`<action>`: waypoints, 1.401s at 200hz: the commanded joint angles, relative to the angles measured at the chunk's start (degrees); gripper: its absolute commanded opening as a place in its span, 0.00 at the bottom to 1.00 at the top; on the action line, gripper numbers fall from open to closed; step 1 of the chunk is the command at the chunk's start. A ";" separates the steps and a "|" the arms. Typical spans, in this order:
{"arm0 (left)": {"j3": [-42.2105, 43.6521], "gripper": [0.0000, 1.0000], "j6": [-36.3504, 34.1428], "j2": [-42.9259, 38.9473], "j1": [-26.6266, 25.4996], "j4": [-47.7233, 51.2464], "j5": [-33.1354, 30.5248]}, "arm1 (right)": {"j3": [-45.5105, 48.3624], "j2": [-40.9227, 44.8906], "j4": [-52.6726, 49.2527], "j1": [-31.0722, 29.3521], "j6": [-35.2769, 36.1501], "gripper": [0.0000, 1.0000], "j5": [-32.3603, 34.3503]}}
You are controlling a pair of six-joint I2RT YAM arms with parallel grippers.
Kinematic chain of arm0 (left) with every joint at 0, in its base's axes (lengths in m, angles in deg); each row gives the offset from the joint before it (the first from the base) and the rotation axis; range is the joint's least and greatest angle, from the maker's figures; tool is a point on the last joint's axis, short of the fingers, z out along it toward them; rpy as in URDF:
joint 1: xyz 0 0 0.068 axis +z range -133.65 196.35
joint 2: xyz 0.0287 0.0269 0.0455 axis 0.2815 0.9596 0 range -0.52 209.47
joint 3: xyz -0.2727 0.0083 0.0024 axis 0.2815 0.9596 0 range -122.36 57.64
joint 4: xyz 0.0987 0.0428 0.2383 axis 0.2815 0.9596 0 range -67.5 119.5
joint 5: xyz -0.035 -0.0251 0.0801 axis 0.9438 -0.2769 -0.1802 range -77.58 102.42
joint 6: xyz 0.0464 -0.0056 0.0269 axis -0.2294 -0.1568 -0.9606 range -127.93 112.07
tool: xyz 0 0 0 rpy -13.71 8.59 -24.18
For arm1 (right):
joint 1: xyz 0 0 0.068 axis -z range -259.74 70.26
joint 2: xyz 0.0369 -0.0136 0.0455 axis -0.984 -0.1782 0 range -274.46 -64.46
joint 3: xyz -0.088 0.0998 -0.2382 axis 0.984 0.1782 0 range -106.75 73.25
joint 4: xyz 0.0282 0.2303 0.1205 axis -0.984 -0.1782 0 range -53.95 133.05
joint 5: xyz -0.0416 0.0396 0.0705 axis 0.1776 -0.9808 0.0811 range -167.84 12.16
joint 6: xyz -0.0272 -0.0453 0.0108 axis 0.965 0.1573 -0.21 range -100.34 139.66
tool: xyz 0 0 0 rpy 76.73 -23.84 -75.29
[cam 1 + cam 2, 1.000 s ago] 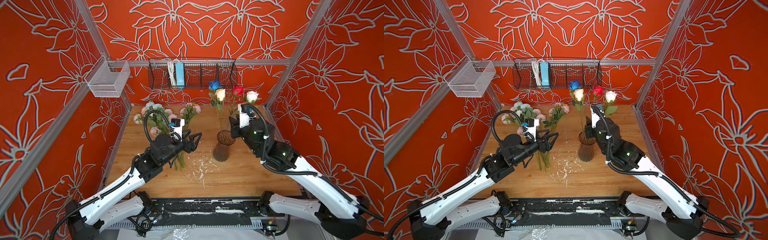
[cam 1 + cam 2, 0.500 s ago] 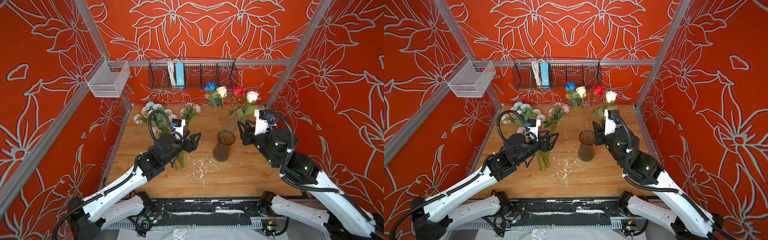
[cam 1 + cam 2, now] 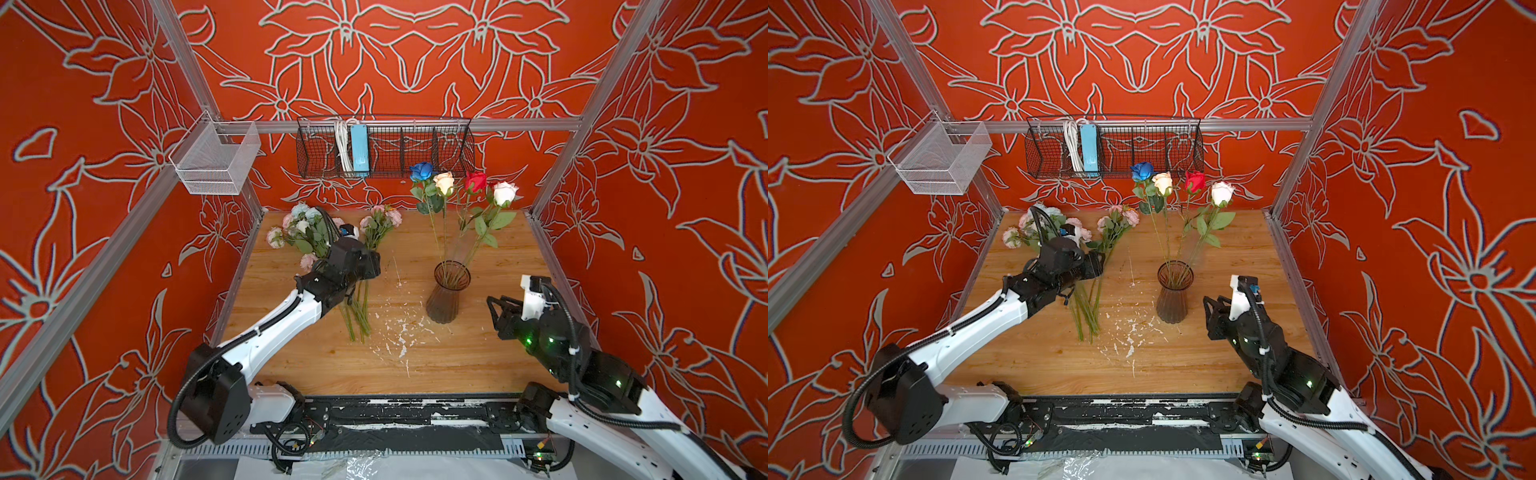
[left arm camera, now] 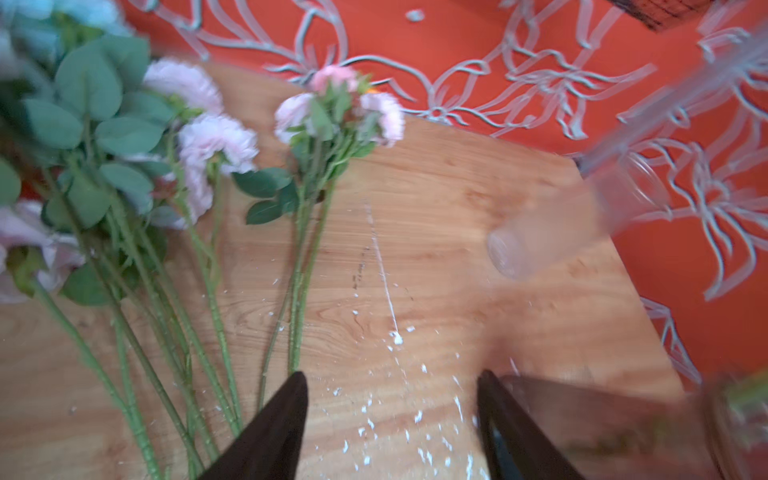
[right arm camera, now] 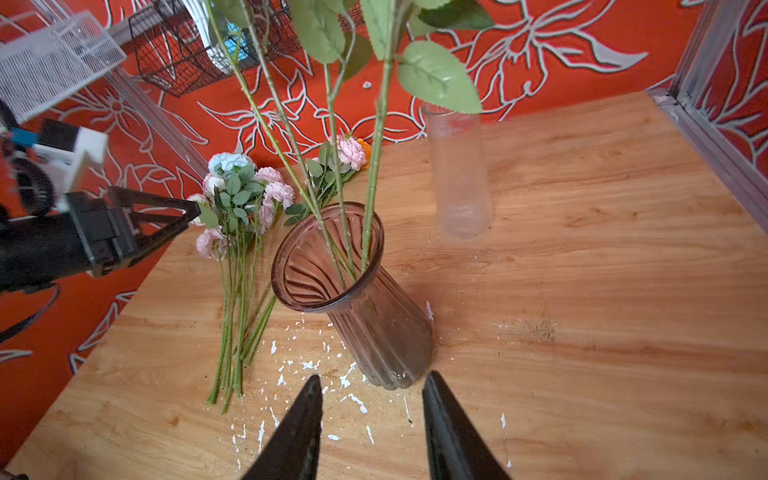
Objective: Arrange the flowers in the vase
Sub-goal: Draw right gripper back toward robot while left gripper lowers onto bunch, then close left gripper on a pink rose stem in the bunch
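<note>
The right pincer (image 3: 494,307) has drawn back from the vase (image 3: 445,301) toward the worktop's (image 3: 457,365) right edge, half parted and empty. Four roses (image 3: 444,183) stand in the vase. The left pincer (image 4: 390,374), wide and empty, hangs over flowers (image 3: 305,237) lying near the left edge.

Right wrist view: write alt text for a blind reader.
A ribbed brownish glass vase stands on a wooden table, holding leafy green stems, just beyond the open right gripper. Pink and pale blue flowers lie beside it; a clear glass cylinder stands farther back.
</note>
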 commanded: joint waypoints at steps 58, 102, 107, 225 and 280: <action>-16.85 0.36 -0.58 23.04 13.96 17.89 11.73 | 7.62 3.84 1.40 -0.30 -8.49 0.41 -2.29; -23.17 0.35 -3.41 32.20 14.53 23.66 9.68 | 8.36 6.86 0.30 -0.33 -8.36 0.41 -2.56; -24.02 0.34 -3.53 33.08 14.67 24.44 9.69 | 8.27 7.35 0.10 -0.30 -8.44 0.41 -2.36; -28.26 0.09 -4.47 37.47 15.46 28.49 9.16 | 8.95 7.35 0.74 -0.31 -8.64 0.41 -1.60; -21.62 0.00 -2.11 24.21 15.47 19.50 15.77 | 8.18 7.20 0.21 -0.29 -8.21 0.41 -0.85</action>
